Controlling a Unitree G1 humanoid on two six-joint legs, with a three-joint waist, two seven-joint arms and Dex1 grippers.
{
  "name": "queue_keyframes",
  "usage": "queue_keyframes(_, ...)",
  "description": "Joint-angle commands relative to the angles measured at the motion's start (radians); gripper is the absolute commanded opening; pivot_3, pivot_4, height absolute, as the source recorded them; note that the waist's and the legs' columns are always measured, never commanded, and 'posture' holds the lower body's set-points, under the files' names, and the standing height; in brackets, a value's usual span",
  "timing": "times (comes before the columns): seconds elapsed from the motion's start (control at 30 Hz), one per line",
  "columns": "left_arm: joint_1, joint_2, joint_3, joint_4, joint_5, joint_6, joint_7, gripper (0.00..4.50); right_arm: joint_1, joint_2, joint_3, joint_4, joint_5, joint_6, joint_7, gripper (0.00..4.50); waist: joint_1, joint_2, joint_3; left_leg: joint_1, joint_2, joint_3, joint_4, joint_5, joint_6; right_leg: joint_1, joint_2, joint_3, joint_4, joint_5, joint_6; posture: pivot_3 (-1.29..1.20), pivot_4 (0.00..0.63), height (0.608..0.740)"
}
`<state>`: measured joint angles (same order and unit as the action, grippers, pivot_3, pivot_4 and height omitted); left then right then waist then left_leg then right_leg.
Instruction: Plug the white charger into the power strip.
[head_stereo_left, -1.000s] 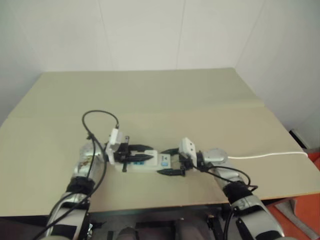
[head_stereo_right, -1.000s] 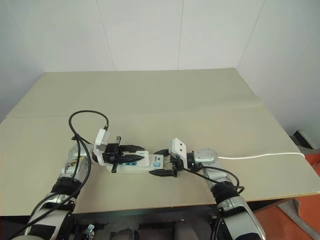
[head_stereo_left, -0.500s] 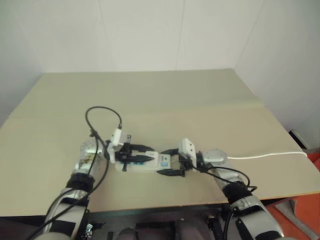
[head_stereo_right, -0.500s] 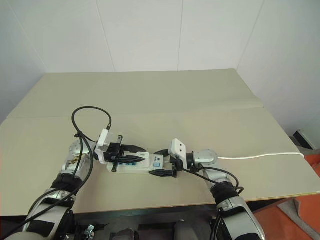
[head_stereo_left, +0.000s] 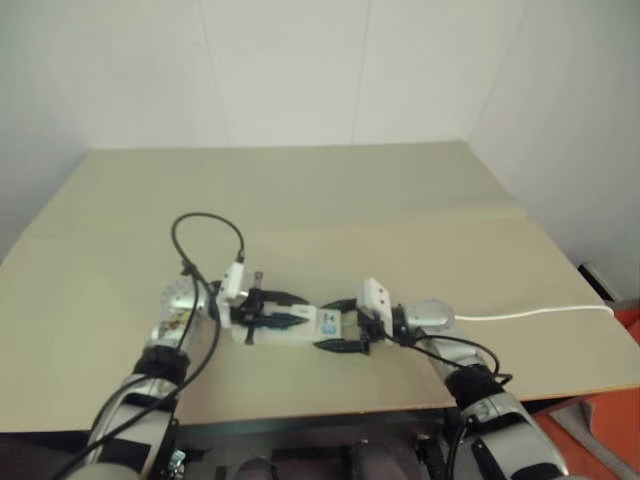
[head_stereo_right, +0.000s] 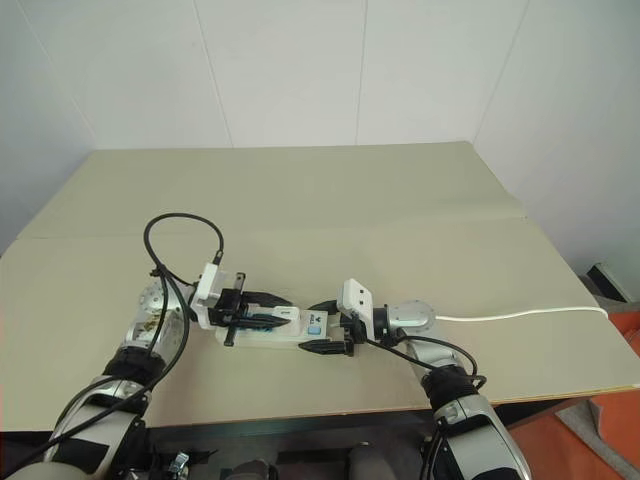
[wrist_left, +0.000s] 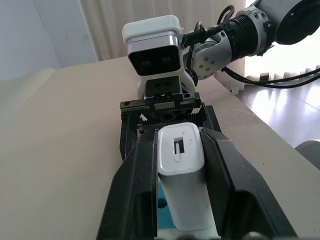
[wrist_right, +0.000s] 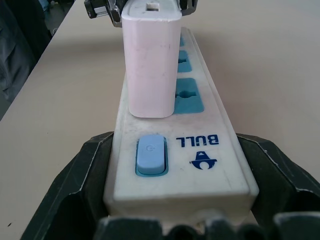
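The power strip (head_stereo_right: 300, 328) lies near the table's front edge, between my two grippers. In the right wrist view its blue switch (wrist_right: 150, 154) is nearest, with the blue sockets (wrist_right: 189, 95) beyond. The white charger (wrist_right: 150, 60) stands upright in the socket nearest the switch. Its base meets the strip's face and its prongs are hidden. My left gripper (wrist_left: 180, 134) is shut on the charger, with one black finger (wrist_left: 135, 190) on each side. My right gripper (head_stereo_right: 308, 324) is shut on the strip's switch end, its fingers (wrist_right: 75, 185) pressed to both long sides.
The strip's thin white cord (head_stereo_right: 520, 316) runs right across the beige table (head_stereo_right: 350, 200) and off its right edge. A black cable loop (head_stereo_right: 185, 225) arches over my left wrist. White walls stand behind the table.
My left wrist has tilted slightly with the charger still held. Both hands have stayed where they were, and the strip has not moved.
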<state>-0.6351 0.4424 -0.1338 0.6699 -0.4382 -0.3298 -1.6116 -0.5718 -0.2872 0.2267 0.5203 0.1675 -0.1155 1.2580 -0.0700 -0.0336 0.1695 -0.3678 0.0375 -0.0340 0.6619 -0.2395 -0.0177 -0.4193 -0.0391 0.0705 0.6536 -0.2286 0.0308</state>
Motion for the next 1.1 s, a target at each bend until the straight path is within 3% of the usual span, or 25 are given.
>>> queue_keyframes(0.03,0.05,0.03,-0.005,0.127,0.088,0.0,0.001,0.99,0.0,0.007,0.02,-0.019,-0.007,-0.018,0.015,3.42,0.0,0.003,-0.003,0.0,0.0,0.0,0.0,0.0,0.0,0.0,0.0,0.0,0.0,0.0,0.0,0.0,0.15,0.74)
queue_keyframes(0.37,0.061,0.035,-0.005,0.137,0.093,0.0,-0.002,0.99,-0.004,0.011,0.021,-0.016,-0.012,-0.022,0.017,3.42,-0.001,0.009,-0.007,0.001,0.0,0.0,-0.001,0.0,0.0,0.002,0.0,0.0,-0.001,-0.001,0.0,0.0,0.15,0.74)
queue_keyframes(0.73,0.032,0.037,0.002,0.111,0.051,-0.024,-0.003,4.42,-0.003,0.01,0.024,-0.014,-0.013,-0.024,0.017,3.42,-0.005,0.01,-0.008,0.0,0.0,0.0,-0.003,0.0,0.0,0.0,0.001,0.001,-0.003,-0.001,0.0,0.0,0.15,0.74)
queue_keyframes(0.97,0.012,0.098,-0.009,0.022,-0.042,0.054,-0.003,4.49,-0.006,0.011,0.024,-0.009,-0.016,-0.028,0.018,3.42,-0.007,0.009,-0.006,-0.002,0.001,0.0,-0.003,0.0,0.0,-0.002,0.001,0.001,-0.003,-0.001,0.0,0.0,0.15,0.74)
queue_keyframes(1.1,-0.029,0.171,0.068,-0.032,-0.076,0.152,0.003,4.49,-0.006,0.007,0.021,-0.016,-0.009,-0.021,0.024,3.42,-0.006,0.006,-0.004,-0.002,0.001,0.0,-0.003,0.0,0.0,-0.003,0.002,0.0,-0.003,-0.001,0.0,0.0,0.15,0.74)
